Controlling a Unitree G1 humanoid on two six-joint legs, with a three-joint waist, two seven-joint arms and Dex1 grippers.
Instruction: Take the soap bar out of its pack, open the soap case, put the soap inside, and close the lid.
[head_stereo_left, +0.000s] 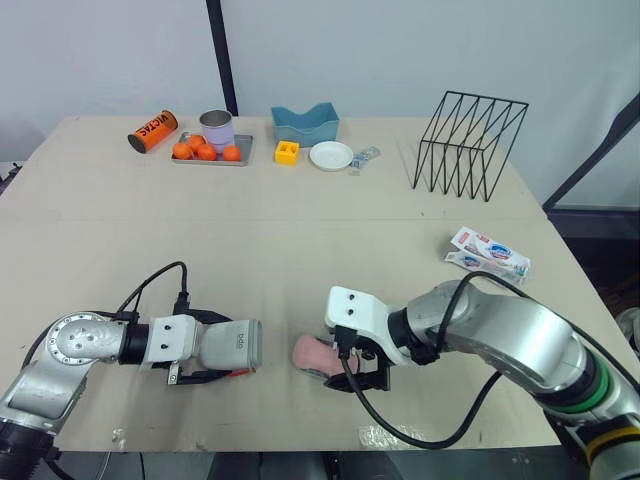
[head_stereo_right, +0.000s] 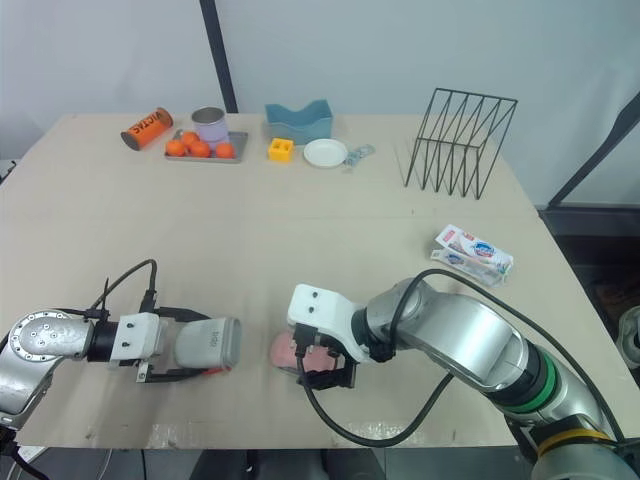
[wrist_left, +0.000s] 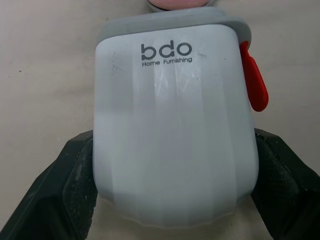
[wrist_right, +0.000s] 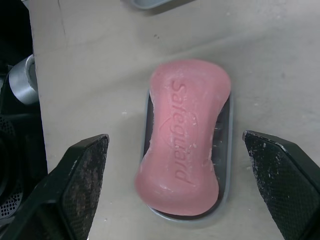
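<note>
**Pink soap sits in the open case**

The pink soap bar (wrist_right: 184, 135), stamped Safeguard, lies in the grey case base (wrist_right: 224, 135) near the table's (head_stereo_left: 300, 250) front edge. The right gripper (wrist_right: 175, 139) hangs over it, fingers spread wide. The left gripper (head_stereo_left: 215, 348) pinches the white lid (wrist_left: 172, 135) nearby. The pack (head_stereo_left: 489, 253) lies well apart.

- You're in a robot test lab, not a home: a bare plywood counter (head_stereo_left: 300, 240) stands before a plain white backdrop (head_stereo_left: 420, 50) and a black pole (head_stereo_left: 222, 55).
- Unrelated props line its far edge: a metal tray (head_stereo_left: 246, 152) of oranges (head_stereo_left: 206, 152), a black wire rack (head_stereo_left: 468, 145), and a blue holder (head_stereo_left: 305, 125).
</note>
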